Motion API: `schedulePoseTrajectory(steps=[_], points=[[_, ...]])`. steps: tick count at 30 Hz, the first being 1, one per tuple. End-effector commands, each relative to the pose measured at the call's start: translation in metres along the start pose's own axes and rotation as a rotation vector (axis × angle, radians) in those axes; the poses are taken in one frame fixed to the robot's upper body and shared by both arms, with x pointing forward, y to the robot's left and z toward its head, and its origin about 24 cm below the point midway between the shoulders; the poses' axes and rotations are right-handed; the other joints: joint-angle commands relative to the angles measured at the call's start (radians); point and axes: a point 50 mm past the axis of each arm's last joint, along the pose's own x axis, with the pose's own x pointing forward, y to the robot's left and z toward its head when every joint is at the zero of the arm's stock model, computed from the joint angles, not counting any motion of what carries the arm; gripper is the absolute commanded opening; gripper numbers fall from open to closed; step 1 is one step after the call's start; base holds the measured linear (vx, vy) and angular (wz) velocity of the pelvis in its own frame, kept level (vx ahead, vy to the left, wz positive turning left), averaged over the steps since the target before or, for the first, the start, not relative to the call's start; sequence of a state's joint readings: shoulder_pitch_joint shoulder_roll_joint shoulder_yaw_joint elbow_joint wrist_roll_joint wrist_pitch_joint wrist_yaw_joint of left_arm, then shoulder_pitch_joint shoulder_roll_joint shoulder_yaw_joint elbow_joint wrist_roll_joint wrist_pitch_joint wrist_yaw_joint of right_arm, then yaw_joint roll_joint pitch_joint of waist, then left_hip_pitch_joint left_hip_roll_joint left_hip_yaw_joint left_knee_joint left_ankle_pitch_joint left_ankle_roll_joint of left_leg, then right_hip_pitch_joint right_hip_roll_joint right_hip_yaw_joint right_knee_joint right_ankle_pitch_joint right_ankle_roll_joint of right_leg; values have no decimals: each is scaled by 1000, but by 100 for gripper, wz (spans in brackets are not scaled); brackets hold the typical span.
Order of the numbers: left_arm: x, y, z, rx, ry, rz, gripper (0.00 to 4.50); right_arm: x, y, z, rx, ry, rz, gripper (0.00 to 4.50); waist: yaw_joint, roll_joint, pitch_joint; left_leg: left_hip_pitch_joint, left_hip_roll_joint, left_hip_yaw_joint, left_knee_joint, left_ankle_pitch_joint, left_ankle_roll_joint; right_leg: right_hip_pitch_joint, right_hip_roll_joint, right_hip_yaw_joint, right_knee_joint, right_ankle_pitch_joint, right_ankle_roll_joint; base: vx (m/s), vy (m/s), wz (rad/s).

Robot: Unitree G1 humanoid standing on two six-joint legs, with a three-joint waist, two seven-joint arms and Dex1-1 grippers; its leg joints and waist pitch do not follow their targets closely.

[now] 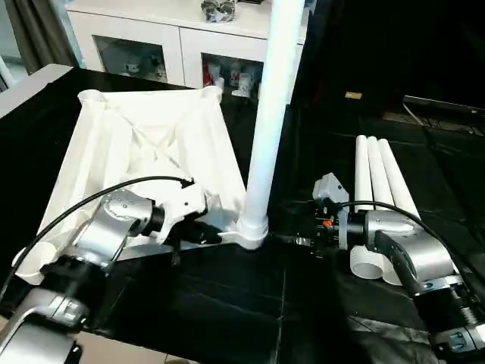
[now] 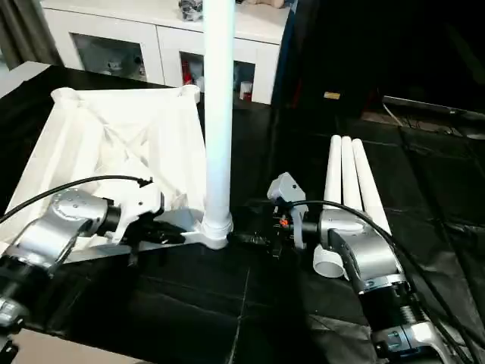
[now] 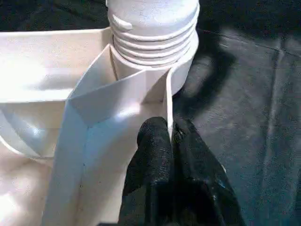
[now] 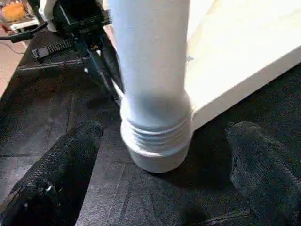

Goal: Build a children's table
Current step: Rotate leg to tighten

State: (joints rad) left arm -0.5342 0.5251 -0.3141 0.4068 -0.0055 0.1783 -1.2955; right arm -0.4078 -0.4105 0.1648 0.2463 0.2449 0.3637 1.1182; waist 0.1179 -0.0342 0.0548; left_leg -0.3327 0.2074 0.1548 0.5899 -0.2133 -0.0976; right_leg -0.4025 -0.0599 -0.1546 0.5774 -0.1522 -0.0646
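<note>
Black wrinkled cloth [image 1: 227, 303] over work surface. White glass-door cabinet [image 1: 170, 47] behind, small items on shelves inside, ornament [image 1: 218, 9] on top. Grey curtain [image 1: 34, 34] at far left. Dark backdrop at right.

Left arm comes in from the lower left, forearm angled toward the middle, and the left gripper [image 3: 171, 141] is pinched tight, both black fingers pressed together on a thin white rib. Right arm reaches in from the lower right, and the right gripper [image 4: 162, 155] is spread wide, fingers [image 4: 61, 169] well apart.
</note>
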Motion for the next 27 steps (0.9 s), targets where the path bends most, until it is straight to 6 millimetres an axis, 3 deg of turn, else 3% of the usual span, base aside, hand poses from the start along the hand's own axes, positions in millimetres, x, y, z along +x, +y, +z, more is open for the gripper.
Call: schedulePoseTrajectory(steps=[1, 3, 5, 6, 7, 8, 9, 16, 23, 27], points=[[4, -7, 13, 83, -29, -73, 0, -3, 2, -1, -7, -3, 24, 448, 1, 21, -74, -5, 36, 0, -61, -77, 55, 73, -97, 75, -64, -277, -93, 0, 0, 0], [4, -8, 12, 84, -30, -79, 0, -2, 2, -2, -9, -4, 33, 448, 1, 18, -74, -5, 36, 0, -62, -83, 52, 72, -96, 74, -65, -283, -89, 0, 0, 0], [4, -14, 10, 86, -42, -113, 0, -2, 5, -3, -22, -4, 69, 448, 1, 28, -74, -6, 36, -2, -62, -101, 45, 74, -97, 72, -69, -292, -85, 0, 0, 0], [3, -17, 9, 86, -43, -133, 0, -2, 6, -2, -24, -9, 86, 448, 0, 18, -73, -7, 34, -1, -62, -105, 47, 75, -95, 71, -69, -297, -83, 0, 0, 0], [3, -17, 9, 86, -43, -134, 0, -2, 7, -2, -24, -9, 86, 448, 2, 22, -74, -7, 34, -2, -63, -99, 48, 77, -96, 72, -66, -298, -85, 0, 0, 0], [3, -20, 9, 92, -41, -155, 0, -2, 7, -1, -30, -11, 103, 448, 0, 13, -74, -7, 35, 0, -62, -96, 54, 74, -94, 73, -68, -296, -84, 0, 0, 0], [3, -20, 9, 92, -41, -155, 0, -2, 7, -1, -30, -11, 103, 448, 2, 17, -73, -5, 36, -1, -62, -96, 55, 73, -96, 73, -66, -300, -87, 0, 0, 0], [6, -28, 8, 126, -19, -199, 0, 3, 10, -8, -60, 40, 175, 448, 0, 8, -72, -7, 34, 1, -61, -89, 59, 72, -96, 73, -68, -332, -72, 0, 0, 0], [11, -32, 8, 143, -6, -217, 0, 15, 4, -9, -35, 24, 156, 448, -3, 11, -71, -5, 35, -1, -62, -92, 56, 70, -95, 72, -70, -345, -70, 0, 0, 0], [14, -34, 9, 148, -5, -229, 0, 23, 6, -11, -13, 5, 187, 415, -3, 13, -74, -5, 37, -1, -61, -92, 53, 70, -97, 74, -66, -325, -82, 0, 0, 0]])
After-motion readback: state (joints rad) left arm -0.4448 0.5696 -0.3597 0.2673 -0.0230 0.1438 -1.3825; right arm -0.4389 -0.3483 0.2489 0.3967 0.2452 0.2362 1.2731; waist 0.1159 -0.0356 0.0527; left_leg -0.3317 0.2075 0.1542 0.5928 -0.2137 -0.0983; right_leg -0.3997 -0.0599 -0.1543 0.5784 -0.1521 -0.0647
